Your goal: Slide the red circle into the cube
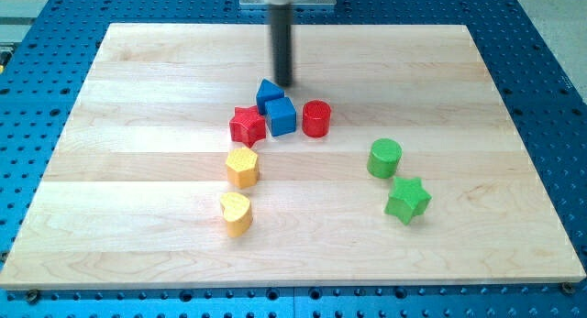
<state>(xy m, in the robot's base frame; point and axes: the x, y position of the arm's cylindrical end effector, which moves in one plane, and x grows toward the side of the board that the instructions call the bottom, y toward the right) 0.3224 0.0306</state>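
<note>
Standing upright, my tip (283, 83) touches no block, above the blue cube (282, 116).

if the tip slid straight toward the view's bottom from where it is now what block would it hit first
Most likely the blue cube. My tip sits just above it in the view, beside the smaller blue block, which it might graze first; depth is hard to judge. The red circle lies off to the right.
</note>
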